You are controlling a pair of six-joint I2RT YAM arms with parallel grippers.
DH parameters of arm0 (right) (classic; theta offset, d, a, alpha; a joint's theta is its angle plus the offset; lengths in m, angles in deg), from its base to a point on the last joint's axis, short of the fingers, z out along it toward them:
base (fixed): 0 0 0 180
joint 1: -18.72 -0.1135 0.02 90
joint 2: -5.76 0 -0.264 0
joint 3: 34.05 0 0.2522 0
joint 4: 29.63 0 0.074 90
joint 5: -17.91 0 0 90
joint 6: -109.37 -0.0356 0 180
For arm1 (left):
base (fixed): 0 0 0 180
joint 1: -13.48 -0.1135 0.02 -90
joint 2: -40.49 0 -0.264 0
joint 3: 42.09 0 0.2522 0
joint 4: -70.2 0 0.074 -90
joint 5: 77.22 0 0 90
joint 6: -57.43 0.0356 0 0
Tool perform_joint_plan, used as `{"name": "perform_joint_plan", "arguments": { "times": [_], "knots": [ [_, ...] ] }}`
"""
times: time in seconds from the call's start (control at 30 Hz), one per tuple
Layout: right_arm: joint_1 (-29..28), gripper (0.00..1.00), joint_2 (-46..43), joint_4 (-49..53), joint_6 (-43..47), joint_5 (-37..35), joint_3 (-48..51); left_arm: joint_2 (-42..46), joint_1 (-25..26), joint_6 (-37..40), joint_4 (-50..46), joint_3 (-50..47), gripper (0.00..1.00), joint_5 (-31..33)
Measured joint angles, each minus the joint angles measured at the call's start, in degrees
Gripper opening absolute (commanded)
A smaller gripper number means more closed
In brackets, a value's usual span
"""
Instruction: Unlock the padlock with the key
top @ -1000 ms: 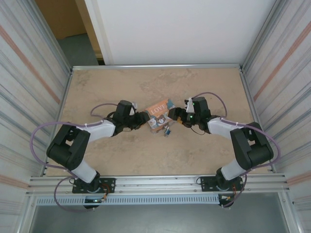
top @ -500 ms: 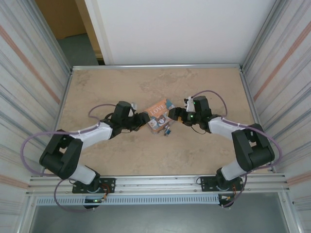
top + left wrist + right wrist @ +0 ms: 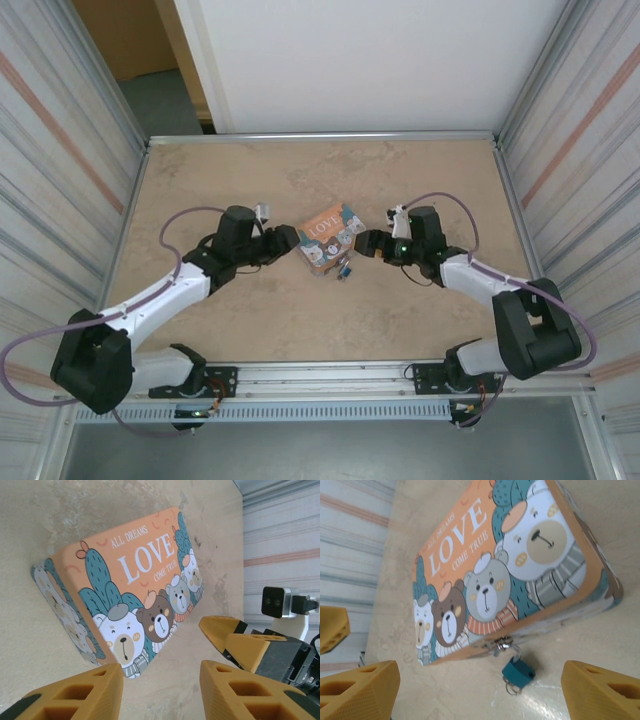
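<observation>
at the front clasp (image 3: 502,644) of the tin (image 3: 485,570), the blue padlock (image 3: 519,672) hangs, resting on the table (image 3: 602,642). our left gripper (image 3: 160,672) and right gripper (image 3: 480,680) stand open and empty on either side of the tin. we cannot make out a key; a grab at the tiny padlock may slip or shove the tin.

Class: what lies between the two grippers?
The tin, lying flat with the padlock at its near edge, sits between the left gripper and right gripper in the top view.
</observation>
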Motion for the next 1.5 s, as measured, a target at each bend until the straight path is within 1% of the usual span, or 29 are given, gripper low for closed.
{"name": "perform_joint_plan", "arguments": {
  "times": [0.1, 0.23, 0.57, 0.67, 0.77, 1.0, 1.2, 1.5],
  "knots": [
    [-0.02, 0.82, -1.49, -0.39, 0.42, 0.11, 1.90, -1.14, 1.09, 0.50, -0.42, 1.64, 0.43, -0.33],
    [-0.46, 0.82, -2.12, -1.79, 0.42, 0.04, 3.58, -4.94, 1.84, 0.79, 0.50, 4.13, 0.41, -1.77],
    [-4.20, 0.82, -1.92, -4.61, 0.44, -0.63, 5.14, -12.81, 2.25, 0.81, 1.44, 7.96, 0.39, -5.18],
    [-5.09, 0.81, -0.46, -6.16, 0.42, -0.83, 5.14, -14.23, 2.25, 0.81, 1.73, 9.14, 0.38, -5.97],
    [-5.68, 0.78, 1.84, -8.09, 0.39, -0.76, 5.14, -15.67, 2.25, 0.81, 1.79, 9.97, 0.38, -6.54],
    [-5.70, 0.77, 6.38, -12.13, 0.42, -0.11, 5.11, -19.08, 2.27, 0.76, 2.14, 10.23, 0.37, -7.17],
    [-5.70, 0.69, 9.35, -15.10, 0.63, 0.48, 4.70, -20.79, 2.86, 0.76, 2.10, 10.23, 0.37, -7.28],
    [-5.70, 0.66, 12.07, -17.40, 2.34, 1.25, 4.00, -21.38, 2.99, 0.76, 1.57, 10.23, 0.37, -7.85]
  ]
}}
